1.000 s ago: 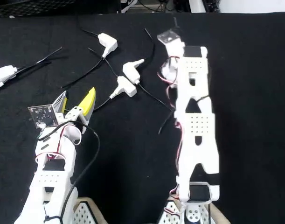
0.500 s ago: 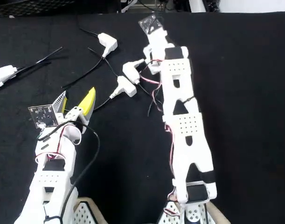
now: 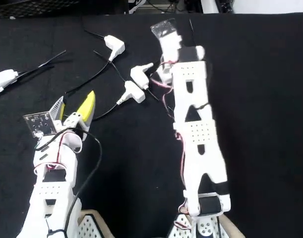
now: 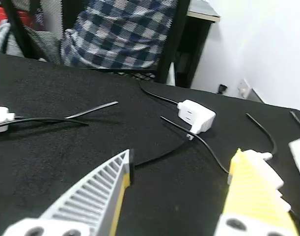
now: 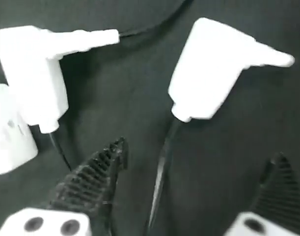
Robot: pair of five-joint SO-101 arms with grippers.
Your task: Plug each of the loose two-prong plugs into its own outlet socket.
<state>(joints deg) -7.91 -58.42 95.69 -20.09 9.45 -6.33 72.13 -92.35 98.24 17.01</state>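
Spread right gripper [image 5: 199,157] over a plug [image 5: 208,73]
The plug lies flat on the table [image 3: 270,99], its cord [image 5: 162,160] between the jaws as the right gripper rises away; left gripper [image 4: 181,162] hangs spread, well apart.

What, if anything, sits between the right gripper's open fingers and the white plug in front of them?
Nothing visible does. The right gripper is open, and the plug lies just beyond its fingers. Only that plug's own cord runs back between them. A second plug lies apart, off to one side.
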